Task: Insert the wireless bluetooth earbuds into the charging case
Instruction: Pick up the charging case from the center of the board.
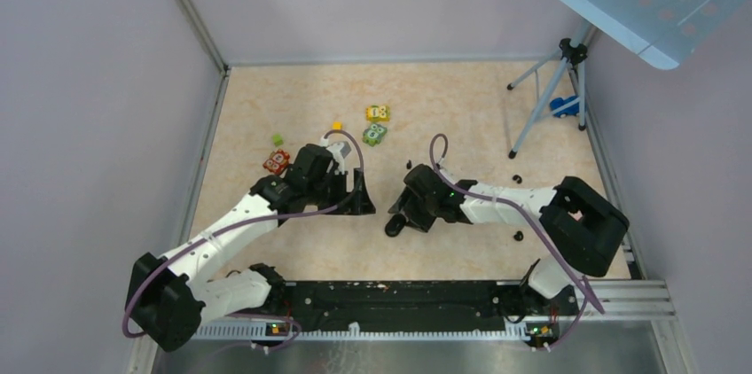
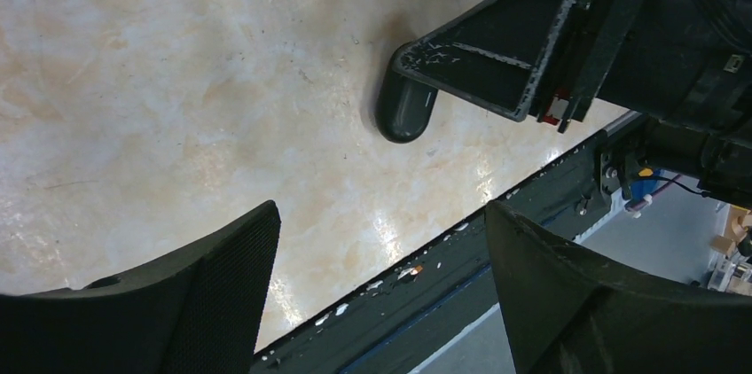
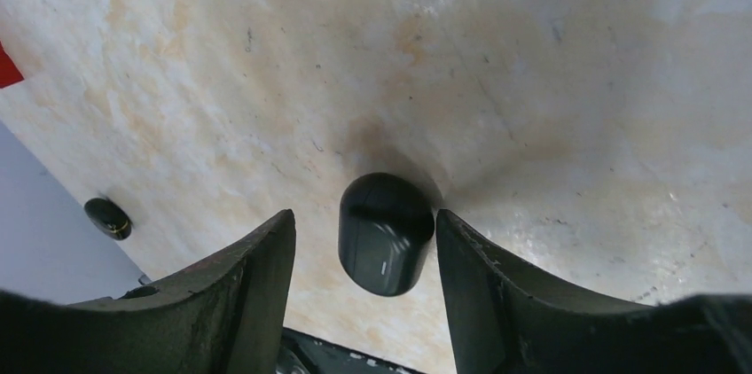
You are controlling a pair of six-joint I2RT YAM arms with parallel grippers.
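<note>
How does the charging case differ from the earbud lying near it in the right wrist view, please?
The case is far bigger than the earbud. The case sits between the fingers of the open right pincer; the earbud lies outside them, at the view's left. The case is a rounded puck, the earbud a small oval bean. Both are glossy black and lie on the table.

No legible text, labels, numbers anywhere; tiny pale mark on charging case (image 3: 386, 237) unreadable.
</note>
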